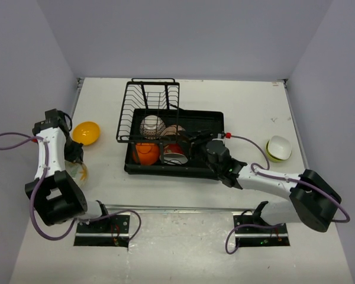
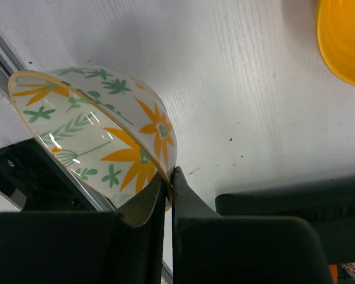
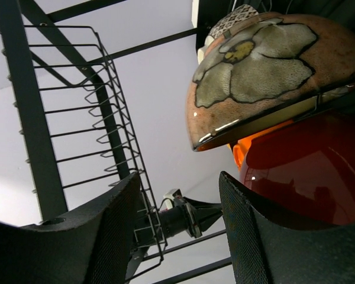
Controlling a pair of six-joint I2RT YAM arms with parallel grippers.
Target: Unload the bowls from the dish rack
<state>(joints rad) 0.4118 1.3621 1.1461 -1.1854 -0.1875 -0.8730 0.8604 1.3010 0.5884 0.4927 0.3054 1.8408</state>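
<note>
The tabletop (image 1: pixel 236 97) is flat, white and matte, with a faint brushed grain, and it is boxed in by plain pale grey walls (image 1: pixel 183 35). At its centre stands the dish rack (image 1: pixel 151 97), made of thin black wire with upright slots and joined to a shallow black tray. My left gripper (image 2: pixel 170 180) is clenched on the rim of the floral bowl (image 2: pixel 106 136), low in the left wrist view. The bowl is thin, glossy and translucent white, painted with orange flowers and green sprigs, and it is tipped on edge over the table. A smooth yellow bowl (image 2: pixel 343 41) sits in the upper right corner of that view. My right gripper (image 3: pixel 178 183) is spread, with nothing between its textured black fingers (image 3: pixel 106 236). It reaches into the tray beside a shiny red bowl (image 3: pixel 307 171). Above that leans a brown speckled bowl (image 3: pixel 254 77) with a pale painted blossom. A lime green bowl (image 1: pixel 278 148) rests on the table at the right of the overhead view.
</note>
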